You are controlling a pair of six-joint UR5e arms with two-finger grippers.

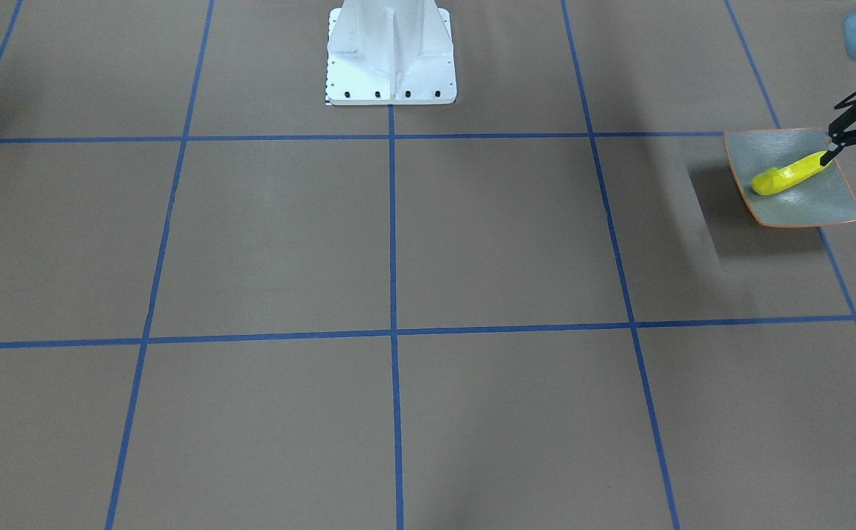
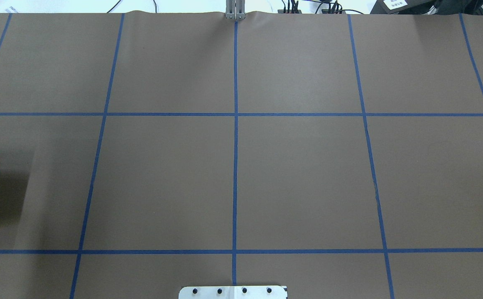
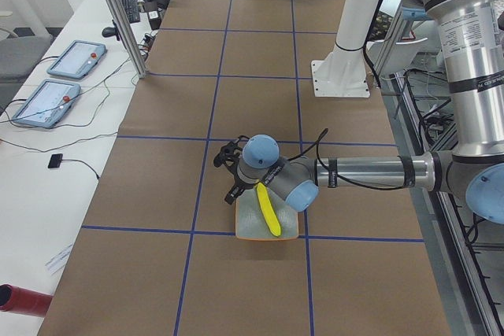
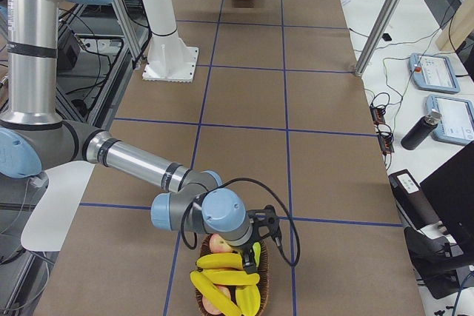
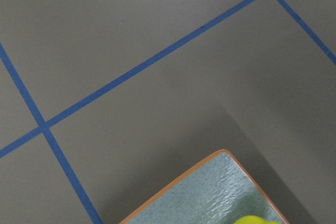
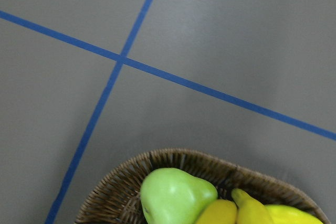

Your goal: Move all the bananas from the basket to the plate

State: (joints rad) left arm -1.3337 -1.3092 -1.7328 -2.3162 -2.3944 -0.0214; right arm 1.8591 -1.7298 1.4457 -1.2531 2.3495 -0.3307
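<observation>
The long brown paper-covered table [image 2: 299, 174], crossed by blue tape lines, carries the task's things at its two ends. The silver-and-blue left arm [image 3: 370, 172] reaches out low over the left end. The matching right arm [image 4: 137, 160] bends down over the right end.

On the right end stands a round, dark brown woven wicker basket [image 4: 201, 303]. It holds a heap of glossy yellow plastic bananas [image 4: 222, 262], at least three, though the arm's wrist hides part of the pile. With them lie a pale green pear [image 6: 176, 195] and a reddish round fruit [image 4: 218, 243].

On the left end, on the side near the robot, lies the squarish grey-green plate with a thin orange rim [image 1: 803, 210]. One bright yellow banana [image 1: 788, 175] lies across its middle.

The black left end effector [image 3: 230, 175] hangs well above the plate's edge and the banana's tip. It is open and grips nothing. The right end effector [image 4: 252, 257] is above the basket's fruit, and it is open.
</observation>
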